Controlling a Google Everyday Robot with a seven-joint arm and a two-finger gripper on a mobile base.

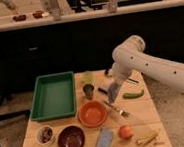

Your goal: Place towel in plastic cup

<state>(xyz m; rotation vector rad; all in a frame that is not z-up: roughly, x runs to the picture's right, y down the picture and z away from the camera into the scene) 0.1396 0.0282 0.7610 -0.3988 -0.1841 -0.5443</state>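
Observation:
The towel (112,93) is a small grey-blue limp cloth hanging from my gripper (114,85), which is shut on it above the table's middle right. The white arm reaches in from the right. The plastic cup (88,77), pale yellow-green and translucent, stands upright at the back of the table, left of the gripper and apart from it. The towel hangs a little above the tabletop, to the right of the cup.
A small dark metal cup (89,91) stands just in front of the plastic cup. Also on the table: green tray (53,95), orange bowl (93,113), dark red bowl (71,139), blue sponge pad (104,140), orange fruit (125,132), green vegetable (133,94), fork (118,109).

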